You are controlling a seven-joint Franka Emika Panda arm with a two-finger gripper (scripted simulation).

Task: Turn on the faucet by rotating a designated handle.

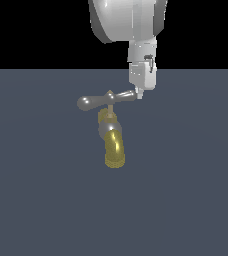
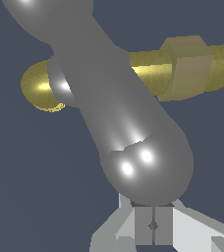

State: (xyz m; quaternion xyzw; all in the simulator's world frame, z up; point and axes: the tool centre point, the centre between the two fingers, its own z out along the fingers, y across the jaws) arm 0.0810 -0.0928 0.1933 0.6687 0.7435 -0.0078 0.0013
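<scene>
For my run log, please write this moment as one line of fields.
gripper: at handle's end on exterior view's right, appears touching, jaw state unclear | faucet: upright, spout toward camera | grasp: not confirmed

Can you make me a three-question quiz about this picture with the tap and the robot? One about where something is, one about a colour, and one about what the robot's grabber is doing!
1. Where is the tool along the handle?
A. at its end on the exterior view's right
B. at its end on the exterior view's left
C. down at the spout's mouth

2. What colour is the spout of the faucet?
A. red
B. brass-yellow
C. white

3. How do the tool's fingers stand?
A. spread wide
C. wrapped around the spout
B. close together

Answers: 1 A, the tool meets the bar's right tip. 2 B, the curved spout shines yellow. 3 B, the wrist view shows only a thin seam between them.
</scene>
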